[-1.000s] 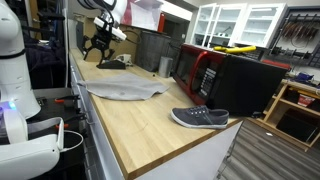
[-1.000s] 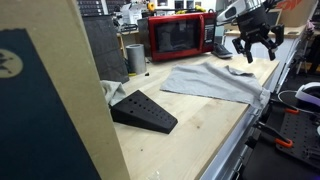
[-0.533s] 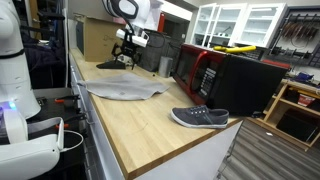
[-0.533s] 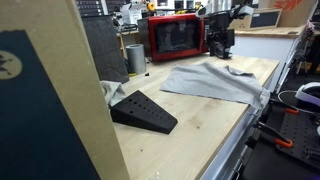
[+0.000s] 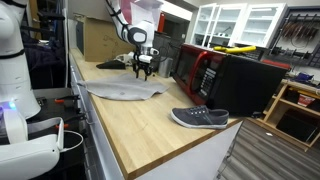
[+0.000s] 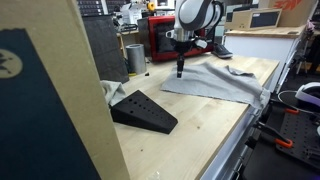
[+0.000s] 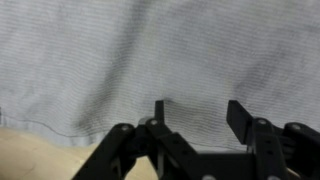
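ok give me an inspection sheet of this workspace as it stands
surface: light wooden counter, flat, no spills seen
job's things: grey cloth spread flat on the counter, slightly rumpled at its far end
clutter: grey lace-up shoe near the counter's corner; black wedge-shaped block; metal cup; red microwave at the back
gripper: black gripper open, nothing between its fingers, pointing down over the cloth near its hem; contact cannot be told
cables: nothing seen on the counter
surroundings: white glass-door cabinets; brown cardboard panel close to the camera
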Controlling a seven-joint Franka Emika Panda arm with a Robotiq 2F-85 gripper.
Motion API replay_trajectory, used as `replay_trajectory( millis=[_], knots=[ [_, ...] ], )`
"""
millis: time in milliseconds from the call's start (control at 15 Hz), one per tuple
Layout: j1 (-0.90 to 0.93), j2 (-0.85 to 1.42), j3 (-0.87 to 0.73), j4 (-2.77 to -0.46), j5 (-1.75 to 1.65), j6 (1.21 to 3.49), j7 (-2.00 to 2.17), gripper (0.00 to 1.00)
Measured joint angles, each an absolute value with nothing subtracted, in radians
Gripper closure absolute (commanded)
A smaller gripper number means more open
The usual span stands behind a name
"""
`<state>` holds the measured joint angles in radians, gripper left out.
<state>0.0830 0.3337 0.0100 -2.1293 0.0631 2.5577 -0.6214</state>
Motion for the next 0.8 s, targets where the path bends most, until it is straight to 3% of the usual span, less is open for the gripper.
replay_trajectory(
  millis=[333,800],
  knots=[
    [0.101,0.421,0.019,-2.033,-0.092,2.566,-0.354,0.99],
    [0.107,0.43,0.026,-2.022,-0.153,2.566,-0.256,0.97]
  ],
)
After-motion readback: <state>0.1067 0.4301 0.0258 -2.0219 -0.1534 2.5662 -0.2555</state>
